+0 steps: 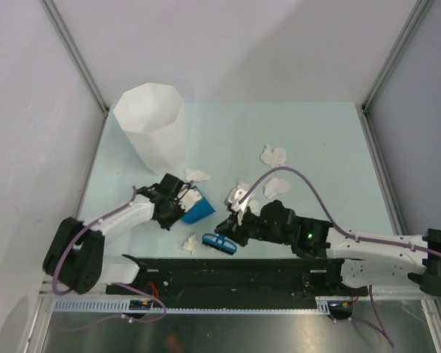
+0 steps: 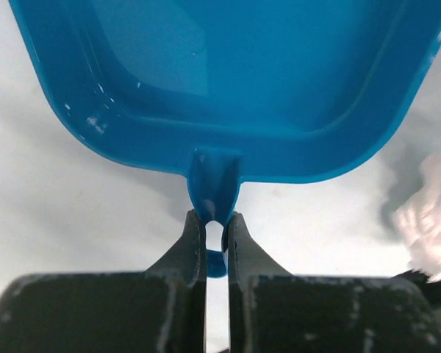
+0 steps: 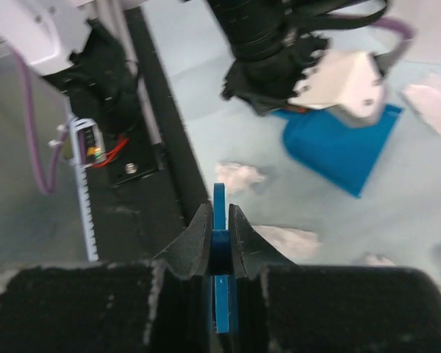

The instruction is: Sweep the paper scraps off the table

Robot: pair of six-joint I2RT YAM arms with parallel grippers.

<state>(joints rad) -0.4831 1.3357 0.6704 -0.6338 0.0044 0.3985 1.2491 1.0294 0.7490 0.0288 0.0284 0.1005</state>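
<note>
The left wrist view shows what the overhead one hides. The left gripper (image 2: 214,226) is pinched almost shut on the thin tab handle of the dustpan (image 2: 228,88). The pan spreads out ahead of the fingers, and one of the scraps (image 2: 430,217) lies off to their right.

The right wrist view shows the right gripper (image 3: 219,220) clamped the same way on the blue handle of a brush (image 3: 219,197), jaws nearly meeting. Two scraps lie just ahead of it and to its right. The dustpan sits farther ahead, under the left gripper.

Only the overhead view gives the spread on the table (image 1: 316,132). Several scraps lie beyond the right gripper. One lies beside the brush, between the grippers, and one lies past the left gripper near the bin (image 1: 151,125).

The left arm reaches forward and rightward from its base. The right arm stretches leftward along the front rail (image 1: 228,276), so the two grippers are near each other.
</note>
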